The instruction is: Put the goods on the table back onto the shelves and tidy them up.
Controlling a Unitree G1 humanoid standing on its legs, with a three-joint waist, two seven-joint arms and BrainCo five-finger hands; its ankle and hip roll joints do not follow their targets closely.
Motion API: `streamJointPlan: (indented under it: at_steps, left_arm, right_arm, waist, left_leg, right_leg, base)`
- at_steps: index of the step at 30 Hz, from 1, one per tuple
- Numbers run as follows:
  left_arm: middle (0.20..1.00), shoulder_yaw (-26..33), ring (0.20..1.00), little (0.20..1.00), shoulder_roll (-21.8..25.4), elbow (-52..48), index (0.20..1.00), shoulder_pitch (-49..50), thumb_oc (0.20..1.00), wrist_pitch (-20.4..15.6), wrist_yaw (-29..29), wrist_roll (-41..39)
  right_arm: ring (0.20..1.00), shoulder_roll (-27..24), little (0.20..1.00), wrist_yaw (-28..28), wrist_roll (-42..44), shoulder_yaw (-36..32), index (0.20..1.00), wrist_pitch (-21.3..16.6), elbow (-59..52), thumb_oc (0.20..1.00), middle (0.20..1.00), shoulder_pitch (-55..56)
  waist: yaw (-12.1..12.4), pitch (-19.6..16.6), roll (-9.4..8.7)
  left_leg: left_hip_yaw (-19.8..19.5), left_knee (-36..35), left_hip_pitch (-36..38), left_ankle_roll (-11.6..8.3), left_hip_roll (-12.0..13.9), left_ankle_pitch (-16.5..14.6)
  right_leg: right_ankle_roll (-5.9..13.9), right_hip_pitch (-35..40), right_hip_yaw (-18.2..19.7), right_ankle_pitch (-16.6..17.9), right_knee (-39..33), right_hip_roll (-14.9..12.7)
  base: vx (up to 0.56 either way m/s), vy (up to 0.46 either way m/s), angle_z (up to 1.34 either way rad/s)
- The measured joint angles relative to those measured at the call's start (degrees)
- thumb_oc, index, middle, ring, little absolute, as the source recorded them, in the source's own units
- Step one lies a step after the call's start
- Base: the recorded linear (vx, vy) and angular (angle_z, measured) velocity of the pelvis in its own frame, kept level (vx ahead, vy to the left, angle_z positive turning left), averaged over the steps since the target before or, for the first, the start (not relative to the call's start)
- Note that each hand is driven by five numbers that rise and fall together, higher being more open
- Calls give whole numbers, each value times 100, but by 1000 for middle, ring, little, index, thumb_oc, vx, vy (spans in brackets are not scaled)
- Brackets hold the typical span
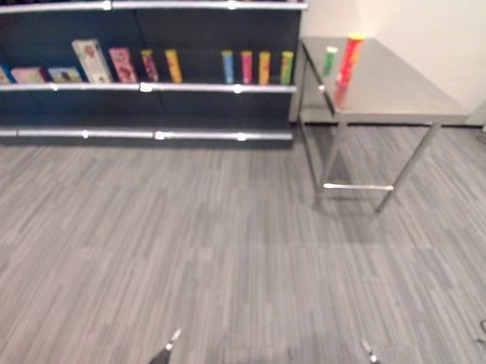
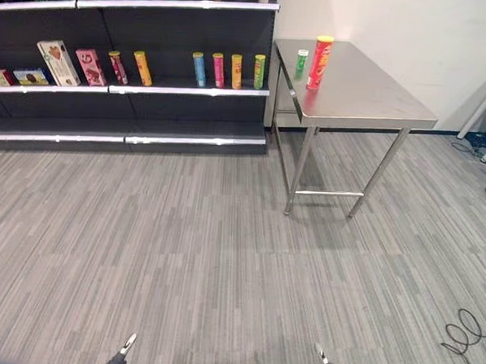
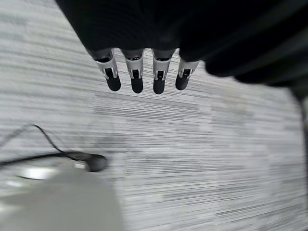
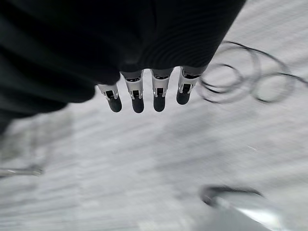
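On the tabletop, near the middle of its left edge, a tall red can stands upright, long axis vertical, with a small green can upright just to its left. Left of the table, shelves hold upright tubes and boxes. Bare floor lies between. Left hand and right hand hang with fingers straight, holding nothing.

Two cans upright on table, right of shelves.
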Motion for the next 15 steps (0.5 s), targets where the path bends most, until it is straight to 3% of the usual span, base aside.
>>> streamJointPlan:
  at_steps: [4,6,8,15]
  left_arm:
    - [1000,1,1000,1000,2,-7,1000,-101,1000,-32,3,4]
    - [1000,2,1000,1000,0,-11,1000,-170,1000,-30,6,8]
    - [1000,9,1000,1000,16,-67,1000,-211,1000,-37,6,54]
    - [1000,-3,1000,1000,29,-51,1000,-363,1000,-39,4,282]
  right_arm:
    - [1000,-10,1000,-15,-2,-57,1000,-74,0,1000,1000,-285]
    - [1000,-18,1000,-12,-4,-52,1000,-63,9,1000,1000,-283]
    - [1000,-23,1000,-3,-6,-41,1000,-63,10,1000,1000,-291]
    - [1000,-12,1000,40,-30,171,1000,-40,231,1000,1000,-456]
  waist:
    - [9,272,57]
    - [3,503,229]
    - [-1,538,256]
    - [-2,626,150]
  left_leg:
    - [-3,-144,100,-31,55,87]
    - [3,-227,172,-23,33,96]
    - [14,-285,243,-23,12,96]
    - [29,-325,312,-28,6,93]
  right_leg:
    - [57,280,-50,334,-539,84]
    - [10,594,-58,676,-1097,109]
    - [18,811,-48,884,-1487,119]
    - [101,835,31,837,-1515,117]
  base:
    - [-20,37,0]
    - [-24,63,0]
    - [-11,68,-5]
    - [-2,87,-5]
